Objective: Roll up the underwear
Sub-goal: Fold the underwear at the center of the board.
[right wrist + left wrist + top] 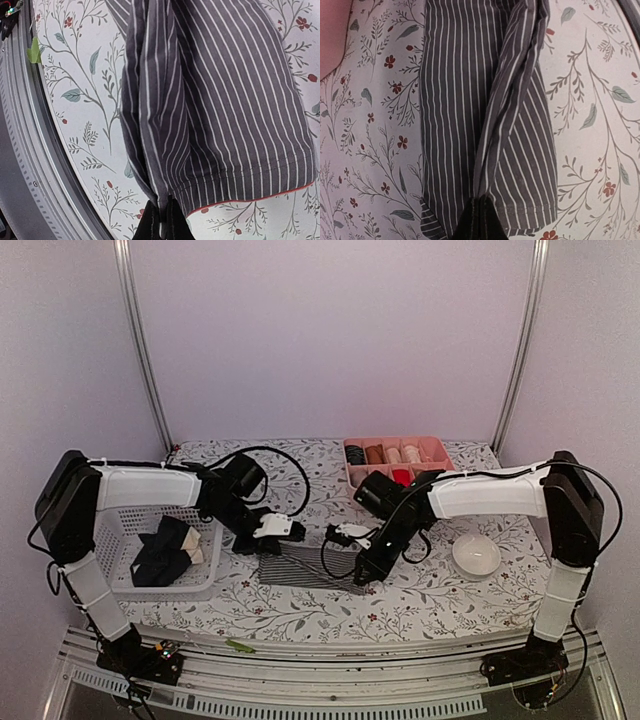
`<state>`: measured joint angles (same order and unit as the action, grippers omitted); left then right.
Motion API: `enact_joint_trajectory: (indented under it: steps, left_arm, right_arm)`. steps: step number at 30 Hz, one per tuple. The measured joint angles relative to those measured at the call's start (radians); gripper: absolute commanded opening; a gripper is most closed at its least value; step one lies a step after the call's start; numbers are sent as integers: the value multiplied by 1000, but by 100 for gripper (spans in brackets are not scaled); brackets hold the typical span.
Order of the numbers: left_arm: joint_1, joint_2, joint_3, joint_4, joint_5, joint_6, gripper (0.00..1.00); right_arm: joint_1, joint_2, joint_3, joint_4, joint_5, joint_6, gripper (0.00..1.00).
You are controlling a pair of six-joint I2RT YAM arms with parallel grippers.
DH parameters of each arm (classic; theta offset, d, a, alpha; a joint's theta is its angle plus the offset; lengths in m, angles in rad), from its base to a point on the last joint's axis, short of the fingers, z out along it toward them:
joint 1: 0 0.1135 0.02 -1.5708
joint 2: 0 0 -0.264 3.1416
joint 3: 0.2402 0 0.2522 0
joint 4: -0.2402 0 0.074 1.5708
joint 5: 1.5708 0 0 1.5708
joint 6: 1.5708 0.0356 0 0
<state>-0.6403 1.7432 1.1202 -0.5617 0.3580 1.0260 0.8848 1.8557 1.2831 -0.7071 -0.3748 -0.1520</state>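
Observation:
A grey-and-white striped underwear lies flat on the flowered tablecloth between the two arms, partly folded lengthwise. My left gripper is at its left end. In the left wrist view the gripper is shut on a raised fold of the striped cloth. My right gripper is at the right end. In the right wrist view it is shut on a pinched fold of the same cloth, near the red-trimmed hem.
A white mesh basket at the left holds a black garment and a cream one. A pink divided tray with rolled pieces stands at the back. A white bowl sits right. The table's metal edge runs close by.

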Motion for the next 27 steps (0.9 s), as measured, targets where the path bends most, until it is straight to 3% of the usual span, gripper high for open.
enact_joint_trajectory:
  steps: [10,27]
  left_arm:
    - [46,52,61,2,20,42,0]
    - [126,162,78,49,22,59,0]
  right_arm:
    - [-69,110,198,-146,-2,-6,0]
    - [-157,357,455,-241,29,-1,0]
